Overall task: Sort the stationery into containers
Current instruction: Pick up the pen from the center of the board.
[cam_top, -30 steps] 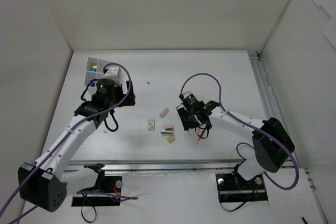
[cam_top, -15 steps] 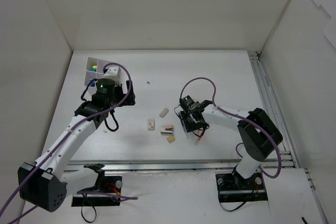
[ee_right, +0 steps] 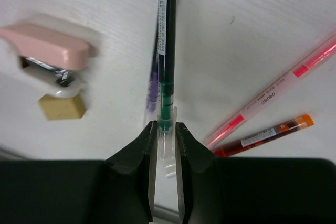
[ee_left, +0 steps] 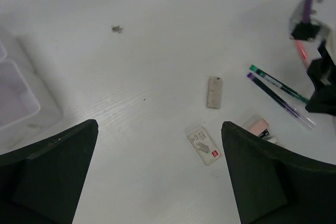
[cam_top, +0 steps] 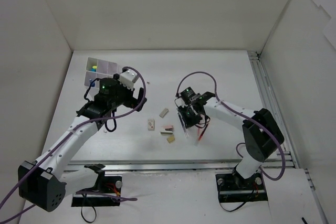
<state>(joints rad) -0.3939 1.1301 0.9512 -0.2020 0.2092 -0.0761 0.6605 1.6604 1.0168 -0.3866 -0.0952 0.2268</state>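
Compartment box (cam_top: pixel 110 67) at the table's (cam_top: pixel 220 77) far left, erasers (cam_top: pixel 151 124) mid-table, pens (ee_left: pixel 275 88) just right of them.

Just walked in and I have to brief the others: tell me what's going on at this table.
The right gripper has its fingers closed on a green pen that lies beside a purple pen, with a red pen, a pink eraser and a beige eraser close by. The left gripper hangs open and empty above the table near the white box, which holds a couple of coloured items.

Wide-spread tool (ee_left: pixel 158 129) over beige eraser (ee_left: pixel 214 92) and white labelled eraser (ee_left: pixel 202 145)
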